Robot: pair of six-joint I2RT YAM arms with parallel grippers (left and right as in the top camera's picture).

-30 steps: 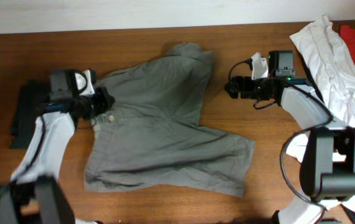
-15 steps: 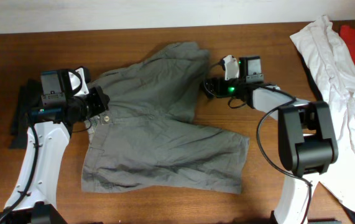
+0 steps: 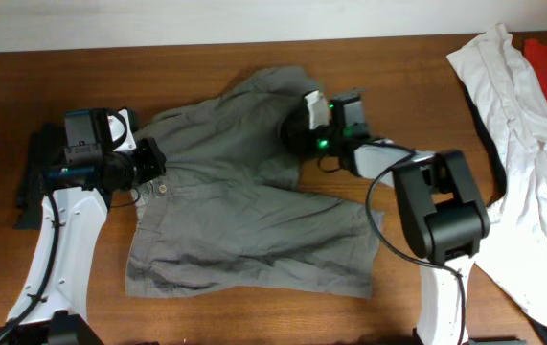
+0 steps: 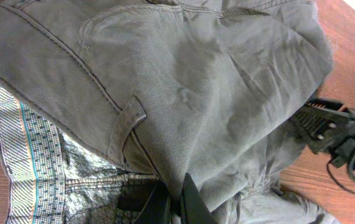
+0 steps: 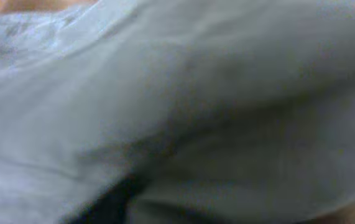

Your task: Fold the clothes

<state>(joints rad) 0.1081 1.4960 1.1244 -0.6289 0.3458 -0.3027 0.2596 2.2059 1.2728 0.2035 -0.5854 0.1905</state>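
Overhead, shorts: We see the shorts [image 3: 244, 211] spread on the bench [image 3: 426, 77], waist to the left. One leg runs toward the far edge and the other toward the near right.
Overhead, left claw: The left claw [image 3: 150, 163] sits at the waist edge.
Overhead, right claw: The right claw [image 3: 292, 134] is on the far leg, at its inner edge. From here we cannot tell how its jaws stand.
Overhead, step: We judge this to be taking hold of the far leg so it can be folded over the near one.
Overhead, risk: The white shirt [image 3: 512, 105] and the dark garment [image 3: 34, 182] lie at the sides, so we should keep the swing over the shorts.
Left wrist, grip: The left claw [image 4: 177, 202] looks pressed together on the cloth just beside the patterned waistband [image 4: 34, 162], below the belt loop [image 4: 124, 127].
Left wrist, advice: We would hold this pinch as an anchor and follow gently, so the waist folds on itself without dragging.
Right wrist, view: Blurred grey cloth [image 5: 177, 93] fills the frame, and one dark jaw shows at the bottom edge.
Right wrist, advice: We would catch both layers at the leg's edge, lift low, carry it toward the near leg and match the hems before letting go.
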